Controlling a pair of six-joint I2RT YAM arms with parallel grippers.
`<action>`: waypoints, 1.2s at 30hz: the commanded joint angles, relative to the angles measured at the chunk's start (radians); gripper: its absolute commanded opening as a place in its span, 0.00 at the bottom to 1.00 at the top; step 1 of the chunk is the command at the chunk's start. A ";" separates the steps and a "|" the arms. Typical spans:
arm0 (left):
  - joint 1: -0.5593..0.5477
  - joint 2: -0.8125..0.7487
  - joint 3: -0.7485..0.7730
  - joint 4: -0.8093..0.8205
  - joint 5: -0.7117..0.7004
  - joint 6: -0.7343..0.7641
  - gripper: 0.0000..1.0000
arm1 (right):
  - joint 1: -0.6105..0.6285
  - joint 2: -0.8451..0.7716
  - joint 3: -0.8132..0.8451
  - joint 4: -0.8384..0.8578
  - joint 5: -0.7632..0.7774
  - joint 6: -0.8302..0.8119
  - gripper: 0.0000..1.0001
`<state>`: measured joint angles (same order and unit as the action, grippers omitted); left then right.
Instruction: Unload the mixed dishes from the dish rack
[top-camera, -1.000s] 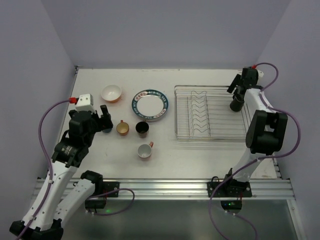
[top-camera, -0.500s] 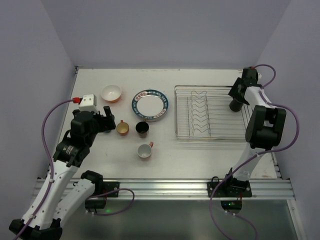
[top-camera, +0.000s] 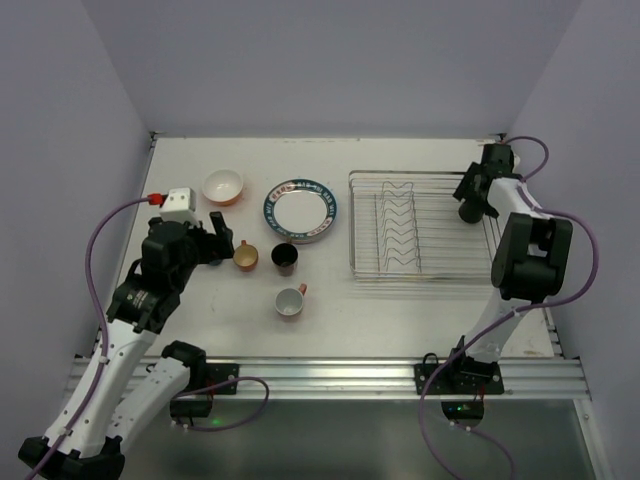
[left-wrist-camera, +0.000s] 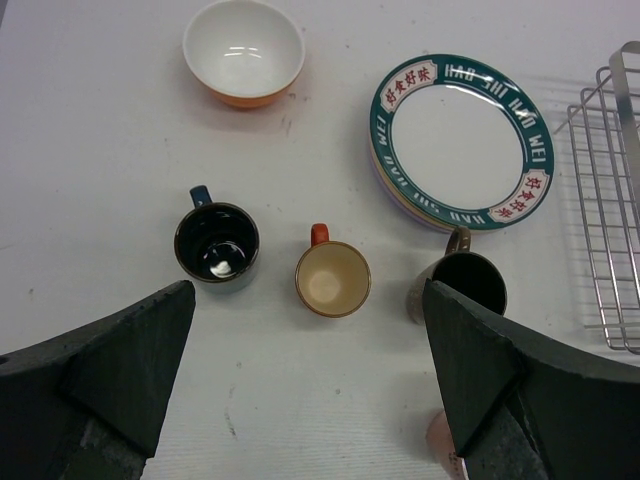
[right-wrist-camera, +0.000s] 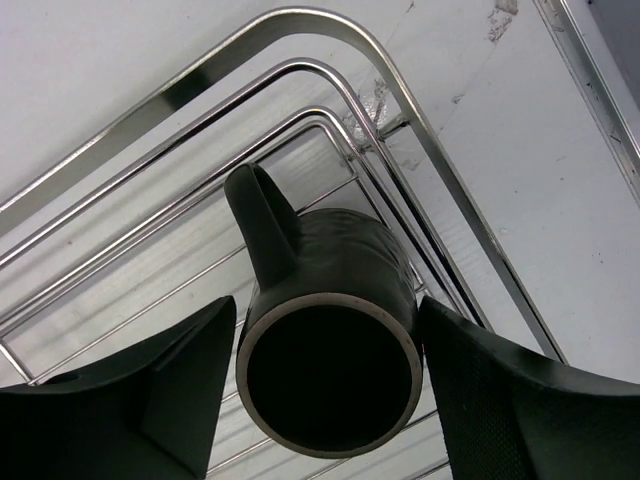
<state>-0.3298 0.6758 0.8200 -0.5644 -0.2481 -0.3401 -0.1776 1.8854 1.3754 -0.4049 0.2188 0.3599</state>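
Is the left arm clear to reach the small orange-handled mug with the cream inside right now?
Probably yes: the left gripper hangs open above the orange-handled mug, nothing covers it, and the blue-handled mug and brown-handled mug beside it stand apart.

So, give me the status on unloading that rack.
Done: the orange bowl, the plate stack and four mugs (blue-handled mug, orange mug, brown mug, pale mug) sit on the table. In hand: the right arm's fingers clamp the black mug over the dish rack's far right corner. Left: only setting that mug down; the rack shows nothing else.
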 joint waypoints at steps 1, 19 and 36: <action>-0.006 -0.005 -0.012 0.051 0.030 0.009 1.00 | 0.000 -0.063 -0.009 0.012 0.019 0.016 0.74; -0.006 0.010 -0.015 0.058 0.047 0.013 1.00 | 0.001 -0.232 -0.096 0.044 -0.078 0.050 0.00; -0.015 0.022 -0.071 0.419 0.747 -0.202 1.00 | 0.121 -0.936 -0.694 0.636 -0.877 0.687 0.00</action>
<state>-0.3309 0.6846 0.7902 -0.3828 0.1917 -0.3798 -0.0971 1.0428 0.7826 -0.0460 -0.4652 0.7525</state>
